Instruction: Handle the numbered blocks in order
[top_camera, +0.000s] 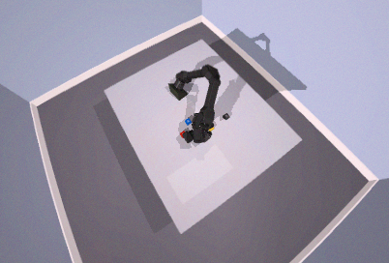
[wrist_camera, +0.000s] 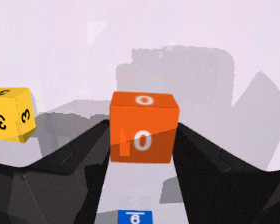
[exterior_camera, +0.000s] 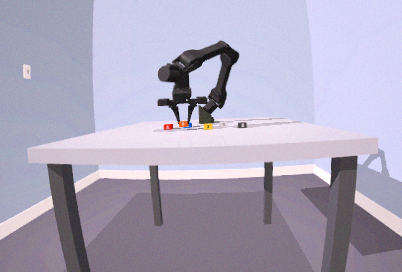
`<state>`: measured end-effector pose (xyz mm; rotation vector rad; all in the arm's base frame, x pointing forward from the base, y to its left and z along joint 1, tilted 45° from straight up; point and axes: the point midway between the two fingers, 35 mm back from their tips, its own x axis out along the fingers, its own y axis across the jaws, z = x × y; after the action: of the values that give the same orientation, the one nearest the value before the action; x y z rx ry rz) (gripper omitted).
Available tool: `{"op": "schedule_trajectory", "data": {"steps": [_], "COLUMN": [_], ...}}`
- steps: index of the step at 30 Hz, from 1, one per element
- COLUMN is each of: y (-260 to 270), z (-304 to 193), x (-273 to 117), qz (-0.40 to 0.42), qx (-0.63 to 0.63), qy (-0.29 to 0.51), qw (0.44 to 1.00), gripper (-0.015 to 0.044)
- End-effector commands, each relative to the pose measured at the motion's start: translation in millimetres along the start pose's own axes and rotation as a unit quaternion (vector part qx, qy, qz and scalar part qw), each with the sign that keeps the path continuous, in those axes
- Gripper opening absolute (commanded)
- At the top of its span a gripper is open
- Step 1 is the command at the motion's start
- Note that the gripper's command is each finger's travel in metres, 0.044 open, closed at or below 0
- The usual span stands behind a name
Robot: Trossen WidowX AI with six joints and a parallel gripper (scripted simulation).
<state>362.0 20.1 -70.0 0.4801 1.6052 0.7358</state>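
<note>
My gripper (top_camera: pixel 199 134) (exterior_camera: pixel 184 122) (wrist_camera: pixel 141 128) is grasping the orange block (exterior_camera: pixel 183 124) (wrist_camera: pixel 143 134) marked 0, raised slightly above the white table (top_camera: pixel 145 116) (exterior_camera: pixel 200 148), with the blue block (top_camera: pixel 188 122) (exterior_camera: pixel 189 125) (wrist_camera: pixel 135 218) and yellow block (top_camera: pixel 211 129) (exterior_camera: pixel 208 126) (wrist_camera: pixel 12 115) nearby, the red block (exterior_camera: pixel 168 127) also near, and the black block (top_camera: pixel 225 116) (exterior_camera: pixel 242 125) farther out.
</note>
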Motion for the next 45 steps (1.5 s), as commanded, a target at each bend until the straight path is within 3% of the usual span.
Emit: {"op": "schedule_trajectory", "data": {"steps": [1,26,37,41,45], "y": [-0.3,-0.2,-0.2,-0.2,-0.4], "z": [-0.5,-0.6,-0.6,-0.4,-0.5], "x": [-0.7,14.4,14.4,11.5,-22.0], "qz": [-0.002,-0.001,-0.001,-0.001,-0.002], "qx": [-0.002,-0.002,-0.002,-0.002,-0.001], "qy": [0.002,0.002,0.002,0.002,0.002], "qw": [1.0,1.0,1.0,1.0,1.0], "gripper": [0.012,0.012,0.04,0.04,0.04]}}
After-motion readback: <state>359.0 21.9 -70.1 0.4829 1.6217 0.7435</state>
